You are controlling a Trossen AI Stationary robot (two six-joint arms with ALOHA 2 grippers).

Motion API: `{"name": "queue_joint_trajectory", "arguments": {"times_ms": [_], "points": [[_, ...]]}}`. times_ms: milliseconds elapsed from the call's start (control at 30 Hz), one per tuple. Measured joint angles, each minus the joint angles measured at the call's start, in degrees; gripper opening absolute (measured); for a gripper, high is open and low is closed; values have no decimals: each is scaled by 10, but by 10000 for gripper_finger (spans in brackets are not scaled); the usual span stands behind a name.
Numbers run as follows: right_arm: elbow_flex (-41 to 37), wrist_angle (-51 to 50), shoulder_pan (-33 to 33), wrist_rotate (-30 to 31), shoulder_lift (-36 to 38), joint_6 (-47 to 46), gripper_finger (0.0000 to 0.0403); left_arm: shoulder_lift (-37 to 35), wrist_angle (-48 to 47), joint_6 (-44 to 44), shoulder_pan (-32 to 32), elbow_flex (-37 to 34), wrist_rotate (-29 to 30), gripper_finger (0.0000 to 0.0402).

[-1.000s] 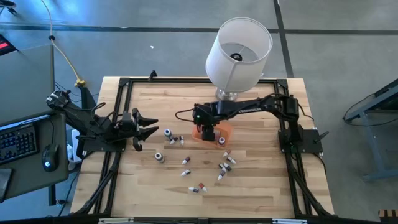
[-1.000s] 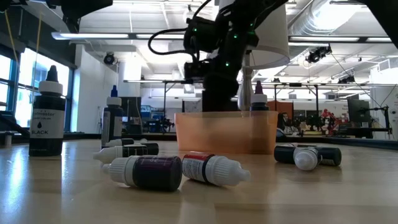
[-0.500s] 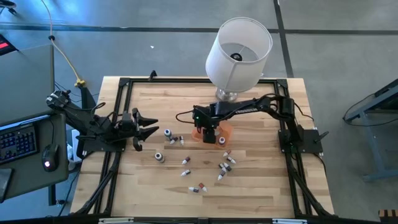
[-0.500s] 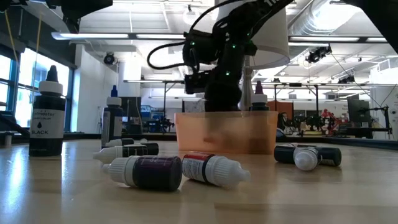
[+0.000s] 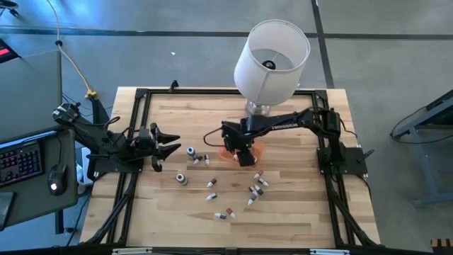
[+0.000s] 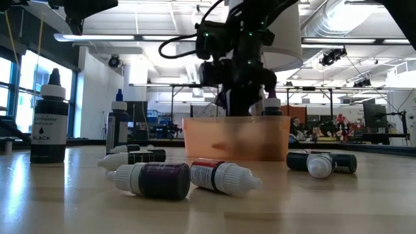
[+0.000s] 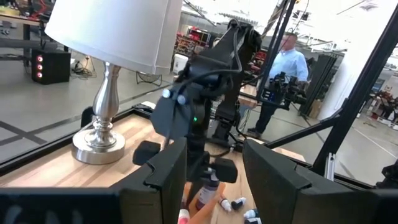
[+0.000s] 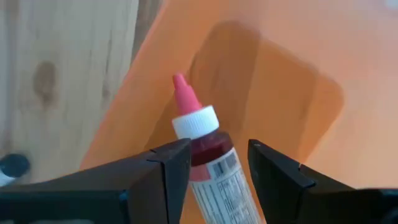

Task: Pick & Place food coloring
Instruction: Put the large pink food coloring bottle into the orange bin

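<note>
At the centre of the desk [image 5: 170,212], the right claw [image 8: 214,165] hangs over the orange box [image 8: 298,81] with a red-tipped food coloring bottle [image 8: 208,158] between its loosening fingers, apparently dropping it in, while the left claw [image 5: 161,144] waits, parted and empty, at mid-left.

Both arms are dark, almost black, made of jointed segments. The right arm [image 5: 283,122] carries looping black cables and small green lights near its wrist. The left arm [image 5: 117,144] ends in two pointed fingers, maybe with plastic pads.
</note>
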State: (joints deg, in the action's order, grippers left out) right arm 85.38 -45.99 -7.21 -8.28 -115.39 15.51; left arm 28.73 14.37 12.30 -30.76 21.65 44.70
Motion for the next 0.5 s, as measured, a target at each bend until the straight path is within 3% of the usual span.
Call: {"name": "queue_joint_trajectory", "arguments": {"times_ms": [333,500], "points": [[-51,86,13,2,2,13,163,0,0,0,0,0,0,156],[-74,138,12,35,-1,22,162,0,0,0,0,0,0,156]]}}
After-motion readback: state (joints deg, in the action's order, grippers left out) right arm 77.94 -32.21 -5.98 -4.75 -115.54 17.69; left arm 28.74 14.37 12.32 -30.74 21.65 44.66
